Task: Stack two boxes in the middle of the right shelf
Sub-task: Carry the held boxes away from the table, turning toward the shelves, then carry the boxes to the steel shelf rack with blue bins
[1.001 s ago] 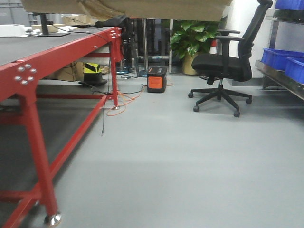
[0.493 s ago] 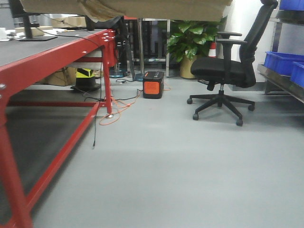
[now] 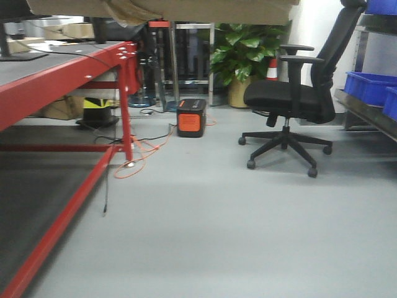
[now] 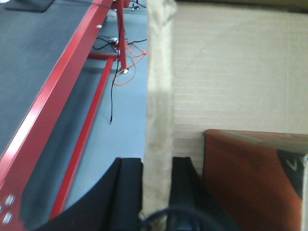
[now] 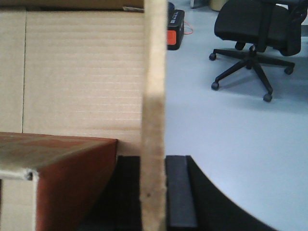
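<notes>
**Mid-carry, rig swinging round toward the shelf**

So compared with a second ago the front view has slid along. The near leg of the red table [image 3: 62, 81] has dropped out on the left, and the office chair [image 3: 291, 93] and orange power pack [image 3: 191, 118] have drifted left and look a bit closer. I read that as the base rolling forward and turning right, so this is the hauling leg and nothing's placed yet.

Both arms are doing the same job. The left gripper [image 4: 156, 166] is pinching one side wall of the large box [image 4: 231, 72], and the right gripper [image 5: 154, 166] is pinching the opposite wall. A reddish-brown box [image 5: 57, 178] rides inside, between the two grippers.

The shelf [image 3: 366, 107] with its blue bins [image 3: 369, 85] is well ahead and to the right of the grippers, only its edge showing. I'd guess more turning is needed.
</notes>
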You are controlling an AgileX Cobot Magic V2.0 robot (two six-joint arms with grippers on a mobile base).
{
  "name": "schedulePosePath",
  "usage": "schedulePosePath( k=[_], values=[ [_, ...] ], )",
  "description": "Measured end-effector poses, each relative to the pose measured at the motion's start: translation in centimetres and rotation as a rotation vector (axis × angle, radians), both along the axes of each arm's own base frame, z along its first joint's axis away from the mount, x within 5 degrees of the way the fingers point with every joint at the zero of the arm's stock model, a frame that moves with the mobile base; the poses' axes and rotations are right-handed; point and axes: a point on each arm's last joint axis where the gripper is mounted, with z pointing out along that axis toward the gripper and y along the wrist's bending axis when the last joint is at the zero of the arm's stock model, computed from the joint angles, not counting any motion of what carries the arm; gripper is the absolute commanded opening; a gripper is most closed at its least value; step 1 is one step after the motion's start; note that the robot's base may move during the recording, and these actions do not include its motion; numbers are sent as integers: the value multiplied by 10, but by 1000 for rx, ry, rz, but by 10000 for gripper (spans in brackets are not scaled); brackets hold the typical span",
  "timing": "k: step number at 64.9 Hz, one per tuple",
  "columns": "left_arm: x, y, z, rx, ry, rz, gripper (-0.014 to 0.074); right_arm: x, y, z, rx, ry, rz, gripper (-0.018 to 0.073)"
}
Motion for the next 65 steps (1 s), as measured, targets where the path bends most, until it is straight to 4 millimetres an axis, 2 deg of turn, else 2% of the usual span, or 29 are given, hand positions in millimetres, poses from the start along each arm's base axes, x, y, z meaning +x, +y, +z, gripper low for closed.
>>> schedulePosePath(
  k=[65],
  values=[
    [0,1,0,8,-4,6,-111,2,1,-2,1,-1,3,-162]
  ],
)
